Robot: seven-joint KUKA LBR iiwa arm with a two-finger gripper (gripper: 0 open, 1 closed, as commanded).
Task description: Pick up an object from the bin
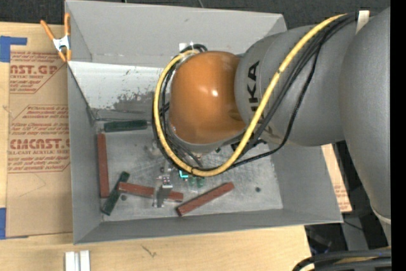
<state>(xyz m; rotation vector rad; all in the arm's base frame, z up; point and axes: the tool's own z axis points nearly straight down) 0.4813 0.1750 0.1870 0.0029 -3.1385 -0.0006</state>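
My gripper [165, 189] reaches down under the arm's orange cover to the bin floor near the front middle. It stands right at a short red-brown stick [141, 189] that lies flat, and its tip overlaps the stick's right end. Another red-brown stick [205, 197] lies tilted just to the right of the gripper. A dark green stick [114, 193] lies slanted to the left, touching the short red-brown stick's left end.
Another red-brown stick [102, 164] lies along the left wall. A second dark green stick [125, 126] rests at the foot of the back slope. The arm and its cover hide the bin's middle and right side.
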